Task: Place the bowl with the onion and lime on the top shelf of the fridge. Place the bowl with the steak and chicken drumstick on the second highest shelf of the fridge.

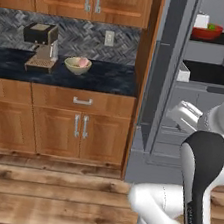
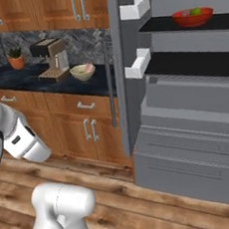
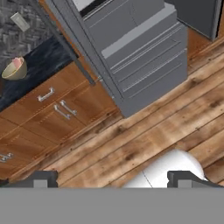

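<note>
Kitchen, wood-plank floor. Dark speckled tabletop (image 1: 108, 80): small cream bowl (image 1: 77, 65) holding flat pink steak (image 1: 83, 62), beside coffee machine (image 1: 40, 46). Glossy red-orange bowl (image 2: 192, 16) with bright green lime (image 2: 195, 11): top shelf (image 2: 164, 25) of open grey fridge. End effector (image 3: 111, 179): fingertips wide apart, empty.

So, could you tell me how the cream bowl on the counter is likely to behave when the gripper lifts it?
The cream bowl looks rigid and small, so probably light. Its rounded sides may slip between two fingers. The steak sits loose inside and could shift if the bowl tilts.
</note>
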